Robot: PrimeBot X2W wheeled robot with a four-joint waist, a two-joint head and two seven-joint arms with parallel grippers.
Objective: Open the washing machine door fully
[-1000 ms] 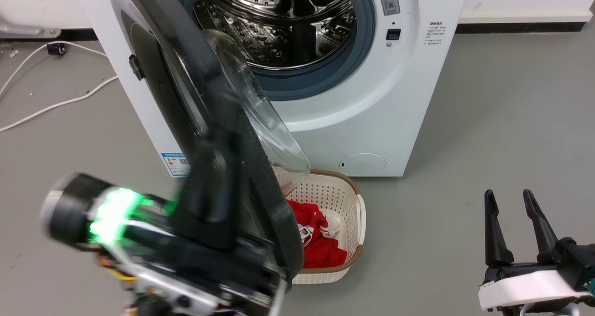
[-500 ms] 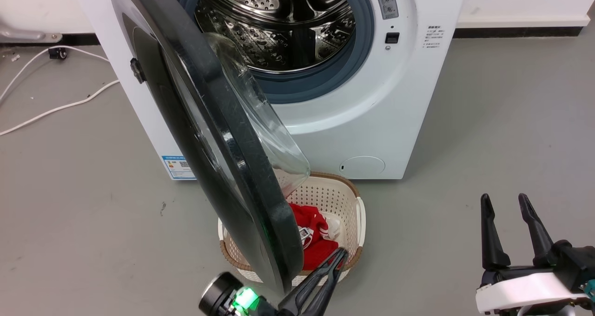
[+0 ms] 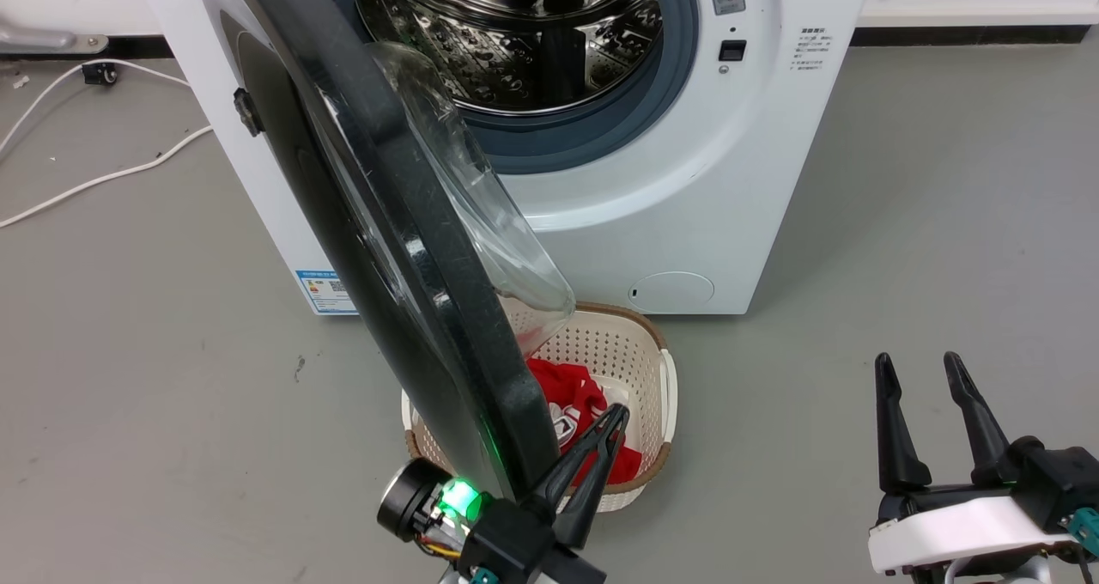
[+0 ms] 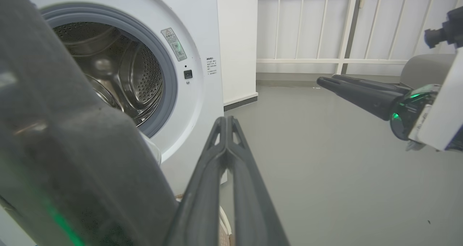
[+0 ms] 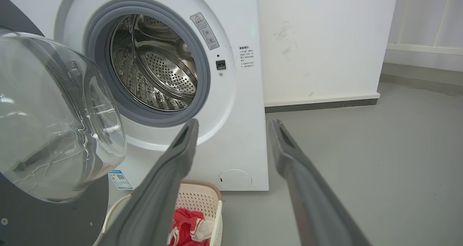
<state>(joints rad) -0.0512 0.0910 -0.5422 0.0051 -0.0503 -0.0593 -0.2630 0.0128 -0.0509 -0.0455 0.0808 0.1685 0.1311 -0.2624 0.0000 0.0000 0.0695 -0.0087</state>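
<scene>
The fingers of your left gripper (image 3: 616, 414) are pressed together, holding nothing — the washing machine door (image 3: 403, 240) stands swung out just left of them. On your right gripper (image 3: 917, 361) the fingers are spread wide.

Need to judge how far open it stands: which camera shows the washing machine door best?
Head view: the washing machine door shows nearly whole, edge-on, standing well out from the washing machine, above the laundry basket. Right wrist view gives its glass bowl and some inner face; left wrist view, a blurred dark rim close by.
</scene>
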